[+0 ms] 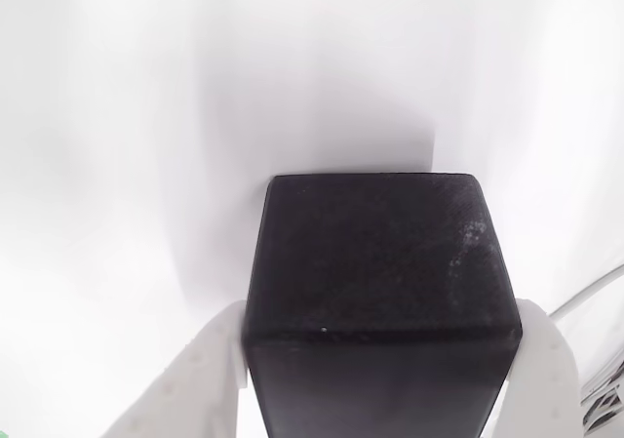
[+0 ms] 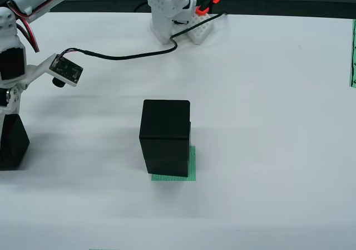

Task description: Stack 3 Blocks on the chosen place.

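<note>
Your gripper (image 1: 380, 360) is closed on a black block (image 1: 380, 272): in the wrist view its two white fingers (image 1: 190, 379) press against the cube's left and right faces, with the cube's top face turned up toward the camera and bare white table (image 1: 146, 116) beyond it. In the overhead view you can see the same held block (image 2: 12, 141) at the far left edge, well to the left of the green striped patch (image 2: 192, 166), hanging under the white arm (image 2: 14, 55) with its small camera board (image 2: 67, 69) jutting out to the right. On the patch itself two more blocks (image 2: 164, 136) stand stacked, one squarely on the other, the upper one shifted only slightly; the patch's green stripes show along the stack's right side and front edge. Behind the patch, at the far edge of the table, you have the arm's white base (image 2: 169, 10), with a black cable (image 2: 128, 55) running from it to the camera board.
</note>
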You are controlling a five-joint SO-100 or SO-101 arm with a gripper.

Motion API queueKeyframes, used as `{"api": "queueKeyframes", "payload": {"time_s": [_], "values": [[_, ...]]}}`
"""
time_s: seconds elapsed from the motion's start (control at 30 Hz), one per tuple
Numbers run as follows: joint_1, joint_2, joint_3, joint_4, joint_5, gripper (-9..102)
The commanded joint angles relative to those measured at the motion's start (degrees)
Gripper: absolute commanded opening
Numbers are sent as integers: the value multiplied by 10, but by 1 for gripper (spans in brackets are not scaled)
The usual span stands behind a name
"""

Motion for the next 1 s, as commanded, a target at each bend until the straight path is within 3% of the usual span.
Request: {"api": "queueKeyframes", "payload": {"time_s": [0.0,0.57,0.97], "values": [[-5,58,37,4,-5,19],[-54,381,146,-18,-9,19],[-202,744,503,-220,-109,19]]}}
